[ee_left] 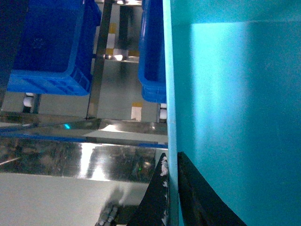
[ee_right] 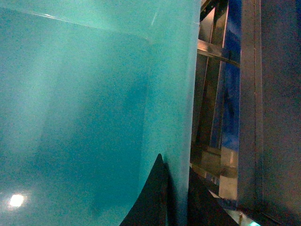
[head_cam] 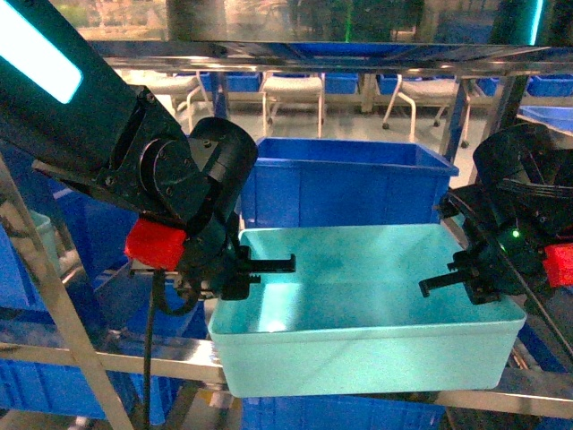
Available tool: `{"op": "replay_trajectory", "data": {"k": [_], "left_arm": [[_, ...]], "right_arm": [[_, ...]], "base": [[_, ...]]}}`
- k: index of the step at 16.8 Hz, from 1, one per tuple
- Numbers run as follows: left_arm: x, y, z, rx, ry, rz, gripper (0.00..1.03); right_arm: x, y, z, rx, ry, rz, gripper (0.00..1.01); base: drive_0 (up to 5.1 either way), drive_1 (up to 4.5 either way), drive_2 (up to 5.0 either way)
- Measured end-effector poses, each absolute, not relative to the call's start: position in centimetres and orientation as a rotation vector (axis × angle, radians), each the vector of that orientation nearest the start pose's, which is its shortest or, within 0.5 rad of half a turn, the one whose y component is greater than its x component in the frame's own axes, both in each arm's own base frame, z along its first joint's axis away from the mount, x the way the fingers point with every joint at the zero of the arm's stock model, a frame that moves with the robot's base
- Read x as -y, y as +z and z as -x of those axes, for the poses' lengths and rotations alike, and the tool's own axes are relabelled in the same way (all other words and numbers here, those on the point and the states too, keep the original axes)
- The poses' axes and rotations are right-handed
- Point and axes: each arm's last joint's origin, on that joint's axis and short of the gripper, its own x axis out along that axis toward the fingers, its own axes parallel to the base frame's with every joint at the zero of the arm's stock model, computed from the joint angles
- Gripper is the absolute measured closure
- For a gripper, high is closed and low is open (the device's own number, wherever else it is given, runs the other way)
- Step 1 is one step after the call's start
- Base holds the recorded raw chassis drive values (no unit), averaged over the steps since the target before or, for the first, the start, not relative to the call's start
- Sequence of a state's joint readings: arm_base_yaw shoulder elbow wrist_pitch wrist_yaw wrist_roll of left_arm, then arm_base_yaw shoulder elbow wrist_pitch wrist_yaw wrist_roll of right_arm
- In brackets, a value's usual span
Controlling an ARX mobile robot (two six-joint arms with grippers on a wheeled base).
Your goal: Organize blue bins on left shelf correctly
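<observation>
The light turquoise blue bin [head_cam: 358, 354] sits open and empty between my two arms, its front edge over the steel front beam of the left shelf [head_cam: 125, 361]. My left gripper [head_cam: 260, 267] is shut on the bin's left wall; the left wrist view shows the thin wall [ee_left: 171, 94] pinched between the black fingers [ee_left: 155, 202] of that gripper [ee_left: 173, 193]. My right gripper [head_cam: 448, 282] is shut on the right wall. From the right wrist, that gripper [ee_right: 178, 197] has one finger inside the bin [ee_right: 84, 94] and one outside.
A darker royal-blue tub [head_cam: 345, 193] stands right behind the turquoise bin. More dark blue tubs [head_cam: 54, 385] fill the lower level and the left side [ee_left: 51, 47]. A steel top beam [head_cam: 313, 55] runs overhead. Steel posts [ee_right: 207, 94] stand close on the right.
</observation>
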State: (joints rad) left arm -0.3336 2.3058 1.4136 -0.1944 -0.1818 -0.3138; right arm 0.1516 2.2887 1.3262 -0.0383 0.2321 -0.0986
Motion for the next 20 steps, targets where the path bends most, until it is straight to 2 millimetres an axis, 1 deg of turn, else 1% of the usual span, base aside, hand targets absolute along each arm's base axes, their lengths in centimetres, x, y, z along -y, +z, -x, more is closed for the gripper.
{"op": "replay_trajectory", "data": {"k": [2, 4, 6, 8, 9, 10, 12, 14, 15, 16, 18, 20], "left_arm": [[13.9, 6.0, -42.6, -1.064, 0.026, 0.015, 1.01], [14.0, 5.7, -43.7, -1.057, 0.026, 0.018, 1.01], [13.8, 5.6, -43.9, -1.059, 0.027, 0.028, 1.0], [13.7, 5.6, -43.9, -1.058, 0.038, 0.013, 0.78], [13.6, 5.6, -43.9, -1.056, 0.046, 0.01, 0.68], [13.4, 5.6, -43.9, -1.057, 0.057, 0.008, 0.56], [12.6, 5.6, -43.9, -1.069, 0.073, 0.013, 0.34], [12.0, 5.9, -43.1, -1.105, 0.087, 0.003, 0.12], [11.7, 6.1, -42.8, -1.12, 0.092, -0.004, 0.03], [11.3, 6.6, -42.5, -1.125, 0.089, -0.005, 0.06], [11.0, 7.7, -41.8, -1.098, 0.084, 0.003, 0.05], [10.7, 8.9, -41.2, -1.07, 0.067, 0.022, 0.05]], "right_arm": [[-5.9, 5.0, -43.7, -0.996, -0.033, 0.286, 0.99], [-6.0, 4.5, -44.5, -1.005, -0.041, 0.287, 0.99], [-6.0, 4.6, -44.6, -1.007, -0.03, 0.283, 0.98], [-5.9, 4.2, -44.3, -1.031, -0.033, 0.356, 0.75], [-5.8, 4.0, -44.3, -1.032, -0.041, 0.373, 0.65], [-5.7, 3.9, -44.3, -1.034, -0.05, 0.389, 0.52], [-5.2, 4.0, -44.4, -1.035, -0.063, 0.396, 0.3], [-5.1, 3.8, -44.2, -1.013, -0.069, 0.412, 0.08], [-4.9, 3.7, -43.9, -1.018, -0.07, 0.411, 0.01], [-4.9, 3.9, -43.6, -1.018, -0.063, 0.406, 0.04], [-5.2, 4.5, -43.3, -0.98, -0.061, 0.399, 0.03], [-5.1, 5.6, -43.4, -0.916, -0.07, 0.386, 0.03]], "base": [[0.0, 0.0, 0.0], [0.0, 0.0, 0.0], [0.0, 0.0, 0.0], [0.0, 0.0, 0.0], [0.0, 0.0, 0.0], [0.0, 0.0, 0.0], [0.0, 0.0, 0.0], [0.0, 0.0, 0.0], [0.0, 0.0, 0.0], [0.0, 0.0, 0.0], [0.0, 0.0, 0.0], [0.0, 0.0, 0.0]]}}
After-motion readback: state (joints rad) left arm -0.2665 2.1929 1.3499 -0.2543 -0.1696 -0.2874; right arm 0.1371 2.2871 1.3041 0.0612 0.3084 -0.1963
